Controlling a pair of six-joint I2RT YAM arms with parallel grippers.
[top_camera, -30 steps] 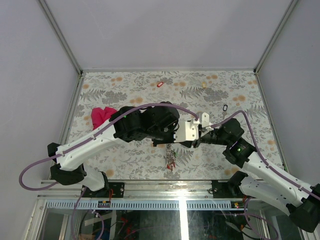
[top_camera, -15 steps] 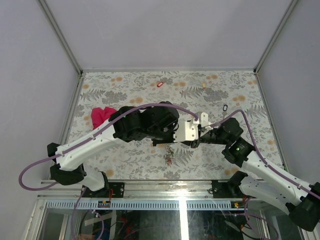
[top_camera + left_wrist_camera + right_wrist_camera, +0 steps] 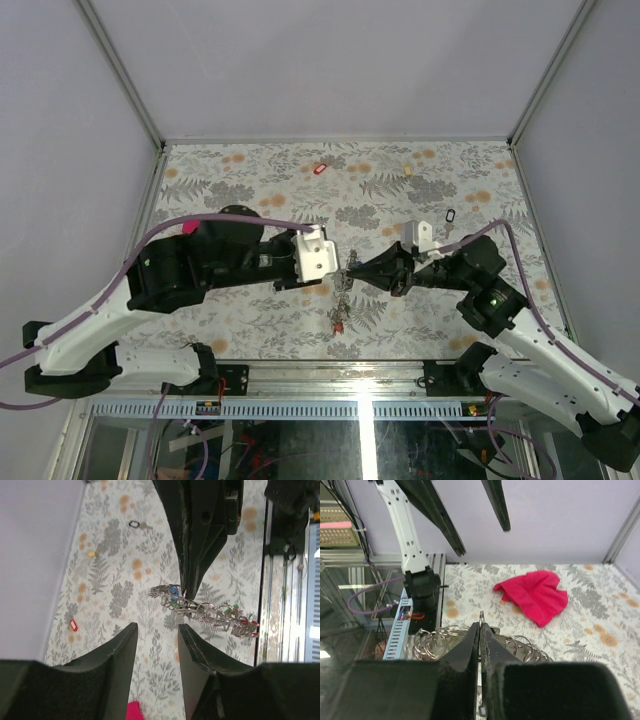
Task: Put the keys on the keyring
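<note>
Table (image 3: 250, 190) with the ferny print fills most of the top view. The left arm (image 3: 170, 285) and right arm (image 3: 530, 340) both reach in from the near edge and meet over the middle. Magenta cloth (image 3: 535, 594) sits by the left edge, mostly hidden under the left arm from above.

The left gripper (image 3: 156, 627) is partly open with nothing between its fingers, hovering just beside the bunch. The right gripper (image 3: 480, 626) is pinched tight on the keyring (image 3: 205, 614), about midway between the left and right edges and closer to the near edge.

The keyring looks like a messy chain of thin grey wire loops, with silver keys (image 3: 239, 625) sticking off it, tagged blue, green and red. Can't tell if its low end touches the table.

Three loose ones lie toward the far edge: a red-tagged key (image 3: 320, 168), a cream-tagged key (image 3: 408, 170), and a black-tagged key (image 3: 449, 215) nearer the right edge.
</note>
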